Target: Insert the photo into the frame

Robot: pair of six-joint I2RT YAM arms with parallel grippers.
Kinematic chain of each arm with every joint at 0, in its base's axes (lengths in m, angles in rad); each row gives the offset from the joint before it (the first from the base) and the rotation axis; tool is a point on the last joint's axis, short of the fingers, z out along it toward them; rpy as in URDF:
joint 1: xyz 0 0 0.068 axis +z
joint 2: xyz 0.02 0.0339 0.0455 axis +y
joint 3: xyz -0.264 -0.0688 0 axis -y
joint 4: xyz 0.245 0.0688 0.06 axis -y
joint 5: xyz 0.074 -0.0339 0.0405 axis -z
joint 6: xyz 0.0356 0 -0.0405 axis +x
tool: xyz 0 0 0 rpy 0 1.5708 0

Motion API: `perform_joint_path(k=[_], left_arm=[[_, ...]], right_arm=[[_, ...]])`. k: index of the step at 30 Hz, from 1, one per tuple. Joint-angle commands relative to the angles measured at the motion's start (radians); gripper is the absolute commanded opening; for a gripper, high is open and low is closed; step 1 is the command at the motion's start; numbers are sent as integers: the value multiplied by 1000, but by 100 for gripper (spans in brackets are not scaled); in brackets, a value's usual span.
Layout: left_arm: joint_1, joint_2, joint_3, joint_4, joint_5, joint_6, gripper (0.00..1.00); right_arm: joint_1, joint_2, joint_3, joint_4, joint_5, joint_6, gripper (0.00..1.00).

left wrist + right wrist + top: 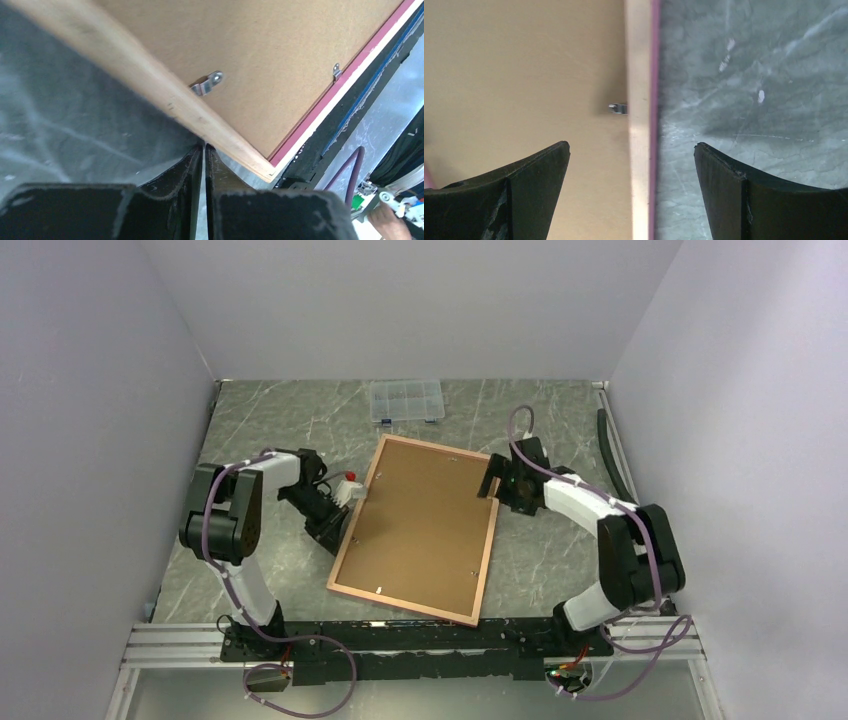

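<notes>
Nearest the arm bases is the low rail of the frame (pixel 400 604). The frame lies back-up and skewed on the desk (pixel 560 570), with a brown backing board (pixel 420 525) filling its opening. The photo shows in none of the views, and I cannot tell whether it sits under the board.

Farther up, the left end effector (pixel 203 150) is at the frame's left rail, its fingers pressed together with nothing between them. The tips are just beside the wood edge, but contact is unclear. Across the frame, the right end effector (pixel 631 145) hangs spread wide over the right rail, one finger above the board and the other above bare desk.

In my judgement there are two risks:
- **Sliding:** a closed tip nudging the rail would likely slide or spin the whole frame rather than get under it. That would carry the right rail out from between the open fingers.
- **Board dropping out:** if the right one closes on the rail and lifts, a board not held by its tabs could drop out, and any print with it.

Only the overhead view shows the frame's skew and the clear compartment box (pixel 407 400) at the far side, well apart. The wrist views show the metal tabs most clearly. One (pixel 207 84) near the left rail looks lifted off the board, and another (pixel 618 108) pokes in from the right rail.
</notes>
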State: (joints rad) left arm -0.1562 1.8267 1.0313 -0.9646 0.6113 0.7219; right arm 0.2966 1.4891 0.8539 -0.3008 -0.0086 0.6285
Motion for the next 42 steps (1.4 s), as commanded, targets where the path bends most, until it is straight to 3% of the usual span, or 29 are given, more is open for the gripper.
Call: perform_joint_path(k=[1, 9, 15, 18, 21, 25, 29, 34, 42], left_arm=[[-56, -17, -34, 75, -59, 24, 14], [-171, -54, -58, 89, -33, -4, 14], [-318, -41, -27, 77, 25, -16, 15], [-333, -37, -4, 32, 32, -12, 16], [-271, -71, 43, -49, 18, 24, 16], [-34, -73, 207, -198, 126, 87, 18], [125, 52, 395, -221, 254, -26, 23], [155, 206, 462, -134, 346, -206, 30], [155, 293, 406, -10, 400, -321, 29]], right_arm=[[-10, 67, -4, 41, -72, -14, 100], [-8, 230, 170, 95, -276, -23, 100], [-8, 303, 314, -2, -282, -58, 100], [-8, 306, 333, -49, -244, -77, 100], [-7, 231, 300, -40, -159, -77, 100], [11, 97, 251, 19, -140, -34, 100], [111, 88, 280, 36, -139, 11, 99], [274, 195, 355, 97, -155, 78, 99], [415, 410, 471, 227, -225, 162, 96]])
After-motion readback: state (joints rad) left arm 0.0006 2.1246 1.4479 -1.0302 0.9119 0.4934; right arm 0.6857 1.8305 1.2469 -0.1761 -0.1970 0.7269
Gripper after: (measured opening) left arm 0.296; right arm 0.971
